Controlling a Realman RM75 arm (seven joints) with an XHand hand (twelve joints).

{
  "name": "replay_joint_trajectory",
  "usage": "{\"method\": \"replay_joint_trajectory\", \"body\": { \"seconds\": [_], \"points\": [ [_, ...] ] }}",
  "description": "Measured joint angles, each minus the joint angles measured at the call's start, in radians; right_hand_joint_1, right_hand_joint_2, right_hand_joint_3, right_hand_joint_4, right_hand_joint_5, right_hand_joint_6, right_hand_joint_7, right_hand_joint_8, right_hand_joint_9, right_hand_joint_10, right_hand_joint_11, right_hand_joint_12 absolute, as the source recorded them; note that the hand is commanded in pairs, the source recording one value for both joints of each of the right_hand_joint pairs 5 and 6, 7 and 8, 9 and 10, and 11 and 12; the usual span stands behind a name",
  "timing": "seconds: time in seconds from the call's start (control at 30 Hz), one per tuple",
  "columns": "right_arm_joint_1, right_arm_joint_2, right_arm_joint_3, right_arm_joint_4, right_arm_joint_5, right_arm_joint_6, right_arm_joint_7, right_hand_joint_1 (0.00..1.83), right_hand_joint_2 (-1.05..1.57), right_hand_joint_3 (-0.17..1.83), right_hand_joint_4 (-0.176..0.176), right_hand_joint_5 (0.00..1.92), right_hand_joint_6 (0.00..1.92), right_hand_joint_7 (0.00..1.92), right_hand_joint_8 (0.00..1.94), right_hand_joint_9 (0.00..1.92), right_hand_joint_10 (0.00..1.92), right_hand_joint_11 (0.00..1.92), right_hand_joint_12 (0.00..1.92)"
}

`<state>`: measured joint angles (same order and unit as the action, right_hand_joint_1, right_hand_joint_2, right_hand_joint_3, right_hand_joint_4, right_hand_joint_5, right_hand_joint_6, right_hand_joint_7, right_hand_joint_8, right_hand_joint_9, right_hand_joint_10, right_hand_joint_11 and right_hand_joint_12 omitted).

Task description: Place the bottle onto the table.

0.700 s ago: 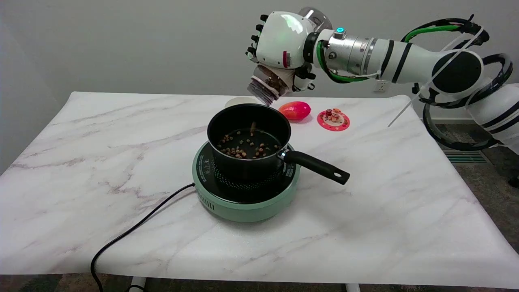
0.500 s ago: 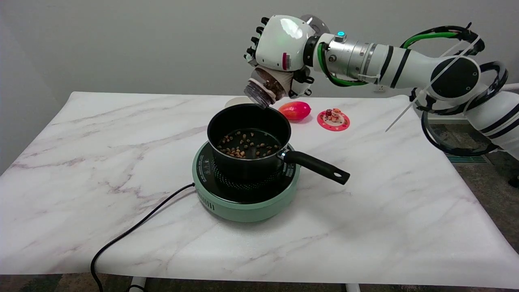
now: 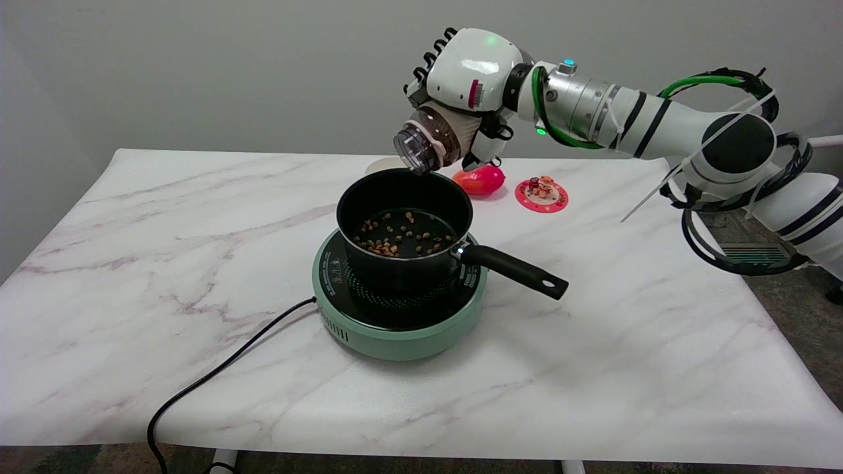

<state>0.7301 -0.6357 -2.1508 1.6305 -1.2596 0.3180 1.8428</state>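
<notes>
I am grasping the clear bottle (image 3: 431,138) in my right hand (image 3: 469,72) at upper centre of the frame, fingers wrapping its body so it cannot slip. I am holding it tilted, open mouth pointing down-left above the far rim of the black saucepan (image 3: 403,227), which is sitting on the green hotplate (image 3: 395,332). The bottle is hanging in the air, not yet on the marble table (image 3: 658,329); bare surface is lying to the right of the pan.
</notes>
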Motion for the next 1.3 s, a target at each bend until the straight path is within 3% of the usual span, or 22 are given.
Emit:
{"method": "replay_joint_trajectory", "body": {
  "seconds": [0.57,1.0,1.3],
  "points": [
    [-0.174,0.011,0.162,-0.019,0.196,-0.138,-0.003,1.46,0.75,0.74,0.000,1.43,1.43,1.68,1.68,1.29,1.29,1.15,1.15],
    [-0.425,-0.003,0.459,-0.039,0.406,-0.210,-0.004,1.47,0.73,0.75,0.000,1.43,1.43,1.68,1.68,1.29,1.29,1.14,1.14],
    [-0.573,-0.044,0.648,-0.079,0.569,-0.186,-0.005,1.44,0.89,0.64,0.000,1.53,1.53,1.73,1.73,1.34,1.34,1.17,1.17]
  ]
}}
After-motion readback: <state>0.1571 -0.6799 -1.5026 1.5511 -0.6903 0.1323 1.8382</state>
